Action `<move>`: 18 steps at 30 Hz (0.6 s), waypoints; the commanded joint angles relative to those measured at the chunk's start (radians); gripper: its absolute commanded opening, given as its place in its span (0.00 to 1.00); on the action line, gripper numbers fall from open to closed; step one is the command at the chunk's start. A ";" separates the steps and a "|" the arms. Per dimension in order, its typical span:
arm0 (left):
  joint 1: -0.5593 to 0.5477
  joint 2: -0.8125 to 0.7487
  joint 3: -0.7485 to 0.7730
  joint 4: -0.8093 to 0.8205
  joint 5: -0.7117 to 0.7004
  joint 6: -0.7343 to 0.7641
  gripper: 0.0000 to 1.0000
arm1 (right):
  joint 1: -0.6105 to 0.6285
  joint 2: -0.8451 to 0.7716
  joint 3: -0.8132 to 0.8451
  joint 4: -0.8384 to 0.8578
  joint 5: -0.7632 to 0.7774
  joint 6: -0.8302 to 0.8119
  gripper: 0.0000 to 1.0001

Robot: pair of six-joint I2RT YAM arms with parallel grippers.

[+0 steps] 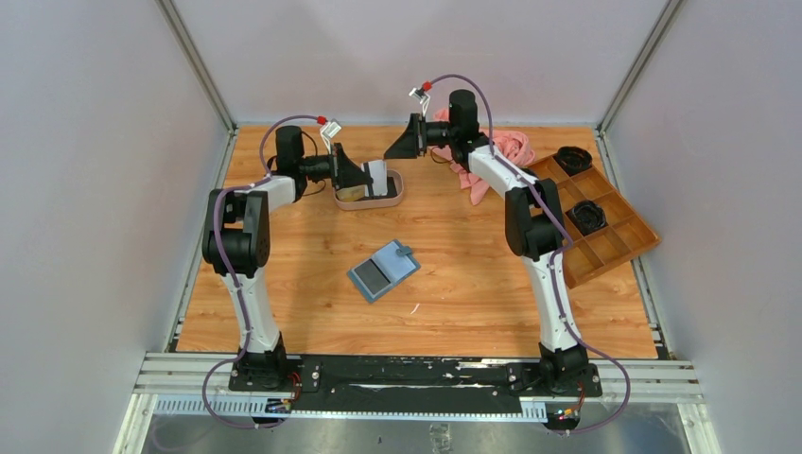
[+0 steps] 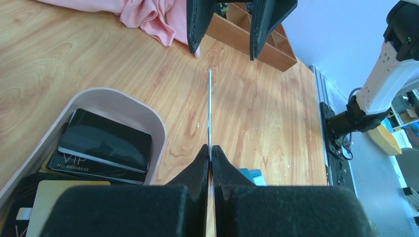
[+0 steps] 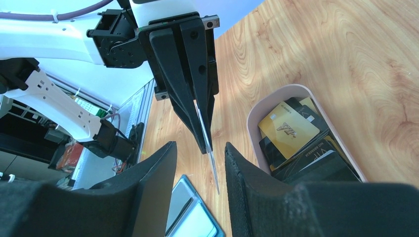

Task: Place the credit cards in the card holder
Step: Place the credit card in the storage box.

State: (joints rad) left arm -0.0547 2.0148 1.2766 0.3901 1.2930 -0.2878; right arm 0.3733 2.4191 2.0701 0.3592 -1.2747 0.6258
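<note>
My left gripper [image 1: 367, 176] is shut on a thin white-grey credit card [image 1: 377, 176], held on edge above the wood beside the pinkish tray [image 1: 395, 195]. In the left wrist view the card [image 2: 209, 106] runs as a thin line out from the left gripper [image 2: 209, 150]. My right gripper [image 3: 200, 170] is open, its jaws on either side of the card's free end [image 3: 212, 165] without touching it. More credit cards, black [image 2: 106, 140] and gold [image 3: 289, 128], lie in the tray [image 3: 257, 111]. The teal card holder [image 1: 383, 270] lies open mid-table.
A pink cloth [image 1: 511, 147] is bunched at the back right. Next to it stands a brown compartmented wooden box [image 1: 605, 222] with black items in it. Grey walls close in the table on three sides.
</note>
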 commanded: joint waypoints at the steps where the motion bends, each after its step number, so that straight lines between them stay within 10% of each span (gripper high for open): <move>1: 0.002 -0.028 0.014 0.006 0.025 0.002 0.00 | 0.013 0.005 -0.022 -0.005 -0.038 -0.026 0.44; 18: 0.003 -0.023 0.026 0.006 0.034 -0.014 0.00 | 0.035 0.021 -0.021 -0.077 -0.047 -0.088 0.38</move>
State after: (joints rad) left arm -0.0547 2.0148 1.2770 0.3901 1.3045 -0.2989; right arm 0.3939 2.4199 2.0644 0.2955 -1.2850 0.5606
